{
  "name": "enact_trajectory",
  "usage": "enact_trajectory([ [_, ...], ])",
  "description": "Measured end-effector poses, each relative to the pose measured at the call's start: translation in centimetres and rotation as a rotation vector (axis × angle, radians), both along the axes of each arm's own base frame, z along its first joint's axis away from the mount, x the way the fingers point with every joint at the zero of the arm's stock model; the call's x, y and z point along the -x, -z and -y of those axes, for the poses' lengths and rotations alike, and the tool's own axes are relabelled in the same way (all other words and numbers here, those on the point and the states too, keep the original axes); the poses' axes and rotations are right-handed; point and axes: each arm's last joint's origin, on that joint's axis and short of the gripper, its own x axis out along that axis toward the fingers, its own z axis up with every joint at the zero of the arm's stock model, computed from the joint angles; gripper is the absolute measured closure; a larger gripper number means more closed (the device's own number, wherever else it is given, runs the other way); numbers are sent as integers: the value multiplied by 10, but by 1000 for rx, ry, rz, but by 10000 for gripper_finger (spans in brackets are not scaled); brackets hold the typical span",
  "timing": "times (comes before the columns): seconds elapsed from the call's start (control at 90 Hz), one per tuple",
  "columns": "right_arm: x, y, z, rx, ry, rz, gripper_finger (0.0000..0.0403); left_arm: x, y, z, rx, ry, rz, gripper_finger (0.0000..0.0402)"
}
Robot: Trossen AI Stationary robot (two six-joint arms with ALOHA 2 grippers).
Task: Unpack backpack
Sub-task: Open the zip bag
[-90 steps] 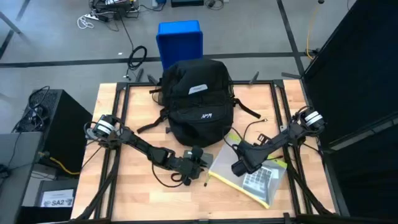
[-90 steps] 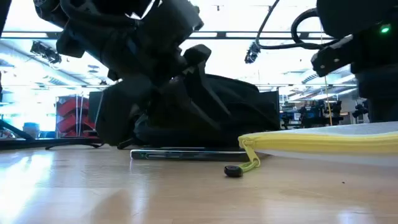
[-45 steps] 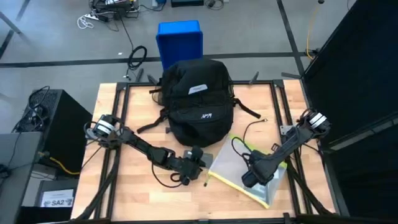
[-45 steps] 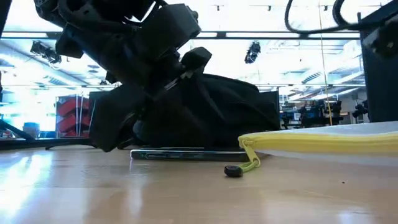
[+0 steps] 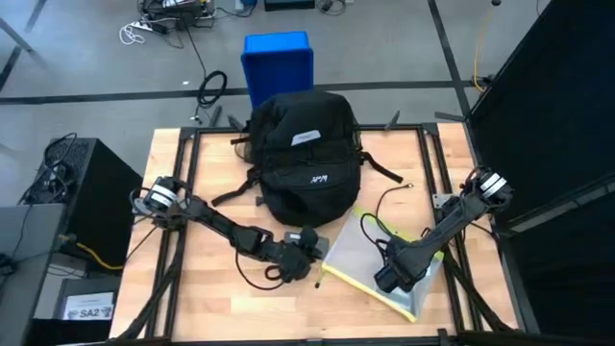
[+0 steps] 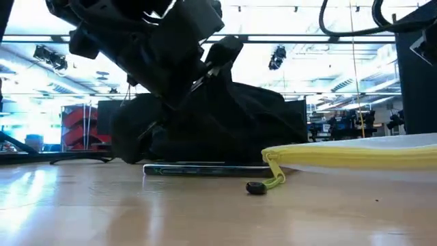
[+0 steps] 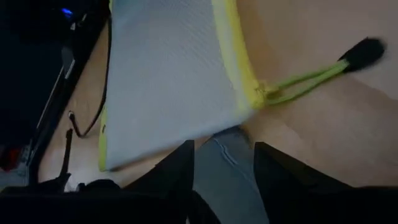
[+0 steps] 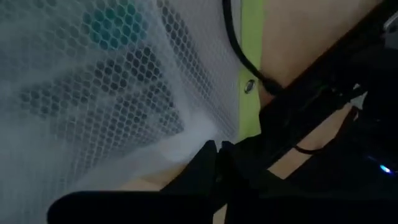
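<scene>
The backpack (image 5: 306,159) lay at the table's far middle. The left gripper (image 5: 309,248), fingers apart, hovered near a flat grey item. The right gripper (image 5: 386,281), fingers together, rested on the mesh pouch (image 5: 365,264).

Large rounded black fabric backpack (image 5: 304,163): on the light wooden tabletop (image 5: 207,298), at its far middle. Blue plastic box (image 5: 279,63): on the floor, just behind the backpack. Translucent mesh pouch with yellow-green edging (image 5: 370,271): flat on the tabletop, near-right of the backpack. Left gripper (image 5: 306,243): just left of the pouch, before the backpack. Right gripper (image 5: 391,276): over the pouch. Thin flat grey slab (image 6: 205,169): on the tabletop, partly under the pouch's edge.
</scene>
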Motion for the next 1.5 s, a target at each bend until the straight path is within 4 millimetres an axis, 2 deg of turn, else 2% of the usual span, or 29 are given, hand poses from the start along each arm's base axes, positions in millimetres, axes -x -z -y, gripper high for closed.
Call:
enact_trajectory([
  [0.089,2,6,2,5,0,-6,403,-3,8,-3,-6,-1,-22,264],
  [0.267,-1,28,12,-25,-14,51,403,-23,16,-2,9,-4,-11,264],
  [0.433,-6,44,26,-37,-43,100,403,-35,13,1,14,-5,2,264],
  [0.811,-24,49,48,18,-124,205,403,-40,7,8,11,71,10,267],
  [0.922,-29,50,49,21,-132,248,403,-39,7,11,12,75,17,295],
  [1.056,-33,51,50,16,-156,285,403,-36,6,18,-10,62,31,375],
  [1.1,-35,51,50,15,-162,301,403,-36,6,21,-22,50,36,390],
  [1.222,-42,52,53,9,-179,357,403,-29,1,28,-50,39,17,399],
  [1.5,-71,53,68,-15,-257,552,403,3,-36,38,44,-84,-78,402],
])
